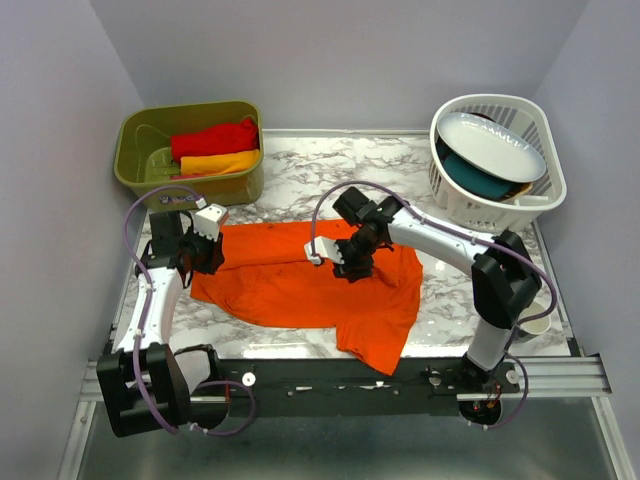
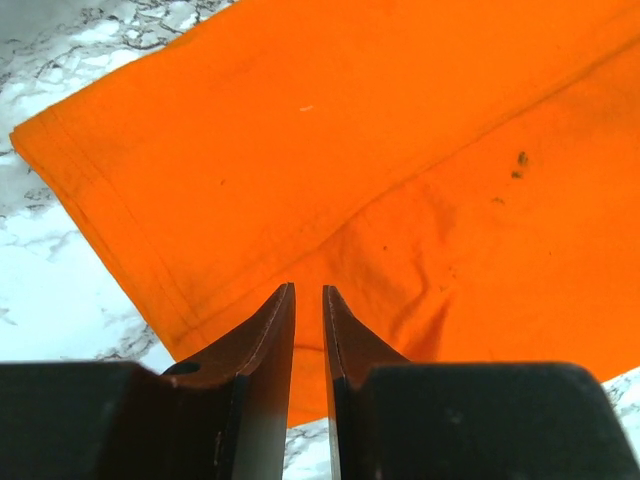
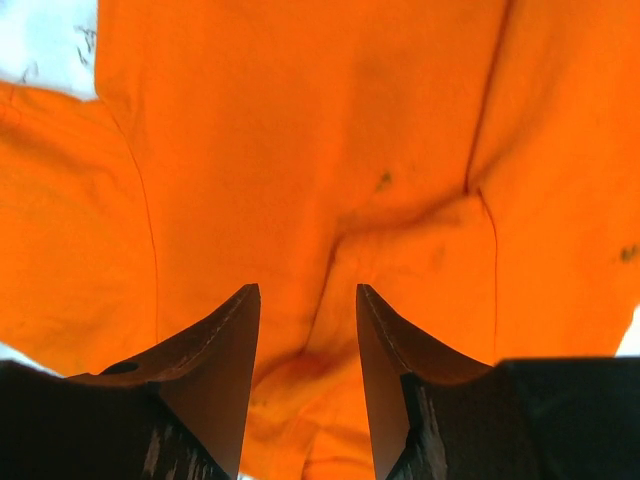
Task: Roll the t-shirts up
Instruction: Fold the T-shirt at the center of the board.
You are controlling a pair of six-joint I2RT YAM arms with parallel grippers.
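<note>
The bright orange t-shirt point(image 1: 310, 285) lies wrinkled, with its far side folded over toward the middle, on the marble table point(image 1: 300, 165). It also shows in the left wrist view point(image 2: 400, 150) and fills the right wrist view point(image 3: 300, 150). My left gripper point(image 1: 207, 252) hovers over the shirt's left edge, and in the left wrist view point(image 2: 308, 290) its jaws are almost together with nothing between them. My right gripper point(image 1: 347, 262) is over the shirt's middle, and in the right wrist view point(image 3: 307, 292) it is open above a crease. A red t-shirt point(image 1: 215, 137) and a yellow-orange t-shirt point(image 1: 220, 162) lie rolled in the olive bin point(image 1: 135, 140).
A white basket point(image 1: 540, 195) at the back right holds a white plate point(image 1: 495, 145) over a teal item point(image 1: 475, 178). A white cup point(image 1: 540, 322) stands at the right edge behind the right arm. The walls are close on both sides.
</note>
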